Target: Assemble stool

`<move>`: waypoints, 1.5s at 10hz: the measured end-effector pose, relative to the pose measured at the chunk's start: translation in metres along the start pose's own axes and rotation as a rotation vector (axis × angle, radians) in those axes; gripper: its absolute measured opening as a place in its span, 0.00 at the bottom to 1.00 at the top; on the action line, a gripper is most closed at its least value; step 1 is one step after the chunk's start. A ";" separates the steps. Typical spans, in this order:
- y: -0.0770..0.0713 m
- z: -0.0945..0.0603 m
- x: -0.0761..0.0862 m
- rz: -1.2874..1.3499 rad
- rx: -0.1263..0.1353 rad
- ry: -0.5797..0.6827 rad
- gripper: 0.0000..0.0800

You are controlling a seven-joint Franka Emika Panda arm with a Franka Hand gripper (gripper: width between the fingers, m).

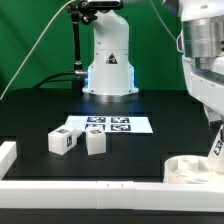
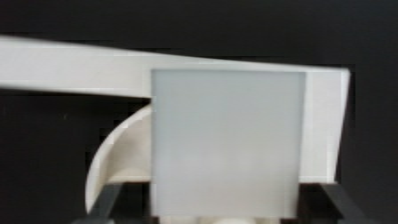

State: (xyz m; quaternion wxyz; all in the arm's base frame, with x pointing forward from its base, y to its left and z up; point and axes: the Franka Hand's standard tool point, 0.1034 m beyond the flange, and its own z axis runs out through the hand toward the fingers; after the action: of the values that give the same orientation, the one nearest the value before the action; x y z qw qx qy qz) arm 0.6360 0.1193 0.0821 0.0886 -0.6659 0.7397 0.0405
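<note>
Shows, in the exterior view only, the marker board [image 1: 108, 125] flat on the black worktop [image 1: 150, 150], with one loose leg [image 1: 62, 141] and a second loose leg [image 1: 96, 142] lying just in front of it, well apart from the seat disc [image 1: 192, 168] at that view's right. Shows, in the wrist view only, the pincer [image 2: 226, 205] close up: clamped on a held leg [image 2: 231, 120], dark fingers [image 2: 118, 200] against both its sides, over the disc's curved rim. Cannot tell whether leg and disc touch.

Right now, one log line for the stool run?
gripper: shut on held leg | held leg: at seat disc, contact unclear | loose legs: two beside marker board
</note>
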 end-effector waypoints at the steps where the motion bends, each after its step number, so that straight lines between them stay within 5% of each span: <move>1: 0.000 0.000 0.000 0.075 0.009 -0.006 0.42; 7: 0.006 0.001 -0.004 0.521 0.092 -0.084 0.42; 9: 0.005 0.000 -0.003 0.598 0.089 -0.117 0.42; 10: 0.006 0.001 -0.004 0.581 0.089 -0.116 0.53; 11: 0.006 0.002 -0.004 0.568 0.089 -0.115 0.53; 12: 0.007 0.002 -0.004 0.529 0.083 -0.112 0.70; 13: 0.005 -0.002 -0.006 0.446 0.047 -0.116 0.79; 15: 0.001 -0.010 -0.011 0.383 0.049 -0.123 0.81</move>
State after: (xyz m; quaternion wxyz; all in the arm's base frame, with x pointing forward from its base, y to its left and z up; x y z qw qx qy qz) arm 0.6358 0.1279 0.0941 0.1403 -0.5071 0.8467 0.0792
